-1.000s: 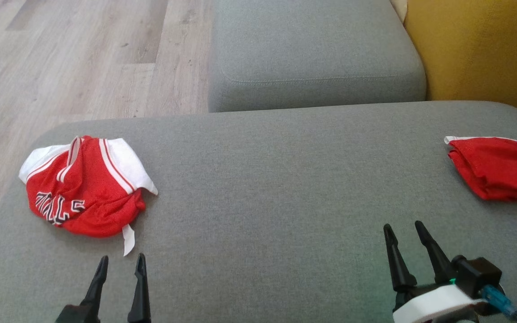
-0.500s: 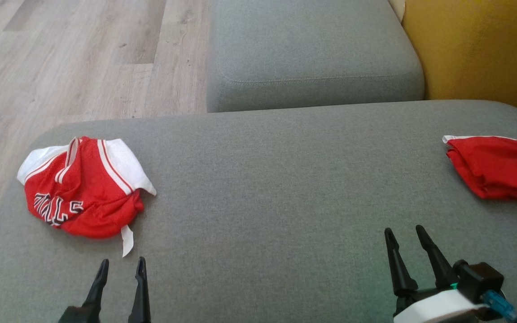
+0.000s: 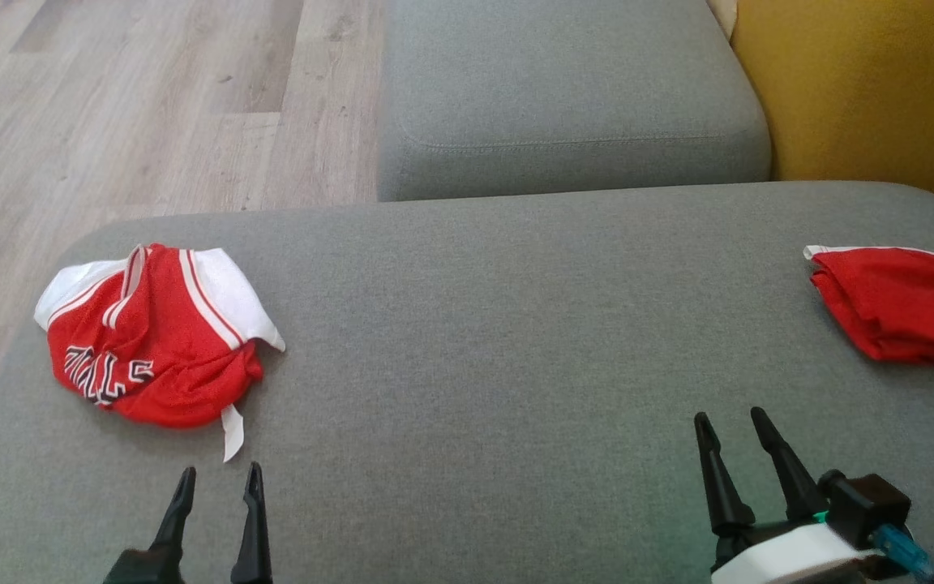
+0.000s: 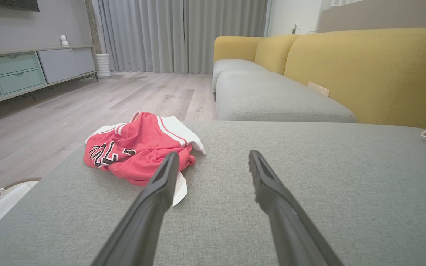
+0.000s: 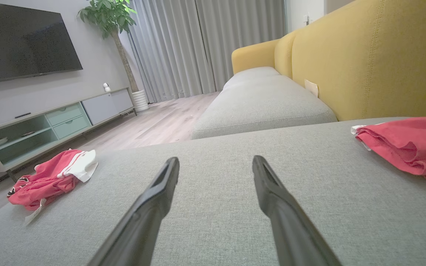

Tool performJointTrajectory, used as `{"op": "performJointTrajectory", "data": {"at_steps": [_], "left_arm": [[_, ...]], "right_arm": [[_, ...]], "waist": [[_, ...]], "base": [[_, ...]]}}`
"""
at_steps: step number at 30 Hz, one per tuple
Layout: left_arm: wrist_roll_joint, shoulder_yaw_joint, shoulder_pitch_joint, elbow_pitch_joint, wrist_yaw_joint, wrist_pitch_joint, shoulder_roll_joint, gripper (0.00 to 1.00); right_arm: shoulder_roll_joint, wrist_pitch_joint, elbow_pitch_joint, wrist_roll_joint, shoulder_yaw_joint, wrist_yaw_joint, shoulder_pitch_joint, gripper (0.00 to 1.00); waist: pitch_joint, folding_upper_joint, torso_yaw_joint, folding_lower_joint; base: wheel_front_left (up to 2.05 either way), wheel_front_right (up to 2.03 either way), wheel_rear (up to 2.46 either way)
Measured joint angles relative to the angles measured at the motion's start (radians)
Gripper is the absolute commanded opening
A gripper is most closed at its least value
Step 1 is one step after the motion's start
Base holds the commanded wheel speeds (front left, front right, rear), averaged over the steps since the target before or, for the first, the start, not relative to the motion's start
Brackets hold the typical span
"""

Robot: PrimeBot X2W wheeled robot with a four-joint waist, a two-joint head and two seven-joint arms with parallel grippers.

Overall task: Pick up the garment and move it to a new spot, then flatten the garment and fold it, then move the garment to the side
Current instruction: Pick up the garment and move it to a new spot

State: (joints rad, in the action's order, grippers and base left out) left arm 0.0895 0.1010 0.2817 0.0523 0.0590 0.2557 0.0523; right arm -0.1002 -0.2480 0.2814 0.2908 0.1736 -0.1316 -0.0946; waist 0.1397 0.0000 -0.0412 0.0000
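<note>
Left jaws are held apart and empty over the grey woven sofa cushion (image 3: 499,341). The crumpled red-and-white mesh garment with black lettering (image 3: 155,341) lies just ahead and slightly to their left, its white strip (image 3: 232,434) trailing toward them; no clear long axis is shown by the heap. Right jaws are likewise apart and empty, well away from it and nearer a folded red cloth (image 3: 897,304), so the left arm is judged nearer for the pick. A yellow sofa back (image 3: 864,89) and pale wood floor (image 3: 134,105) are seen beyond.
</note>
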Motion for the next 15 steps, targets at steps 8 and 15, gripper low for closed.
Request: {"op": "performJointTrajectory", "data": {"at_steps": [8,15], "left_arm": [[0.000,0.000,-0.005,0.003,-0.001,0.000,0.000,1.00],[-0.003,0.007,-0.024,-0.026,0.011,0.000,0.000,1.00]], "right_arm": [[0.001,0.000,0.000,0.000,-0.017,0.000,0.000,1.00],[0.001,0.000,0.008,-0.001,-0.006,0.000,-0.002,1.00]], "waist": [[-0.006,0.0000,-0.017,0.0000],[-0.027,0.0000,-0.095,0.0000]], "base": [[0.00,0.00,0.00],[0.00,0.00,0.00]]}}
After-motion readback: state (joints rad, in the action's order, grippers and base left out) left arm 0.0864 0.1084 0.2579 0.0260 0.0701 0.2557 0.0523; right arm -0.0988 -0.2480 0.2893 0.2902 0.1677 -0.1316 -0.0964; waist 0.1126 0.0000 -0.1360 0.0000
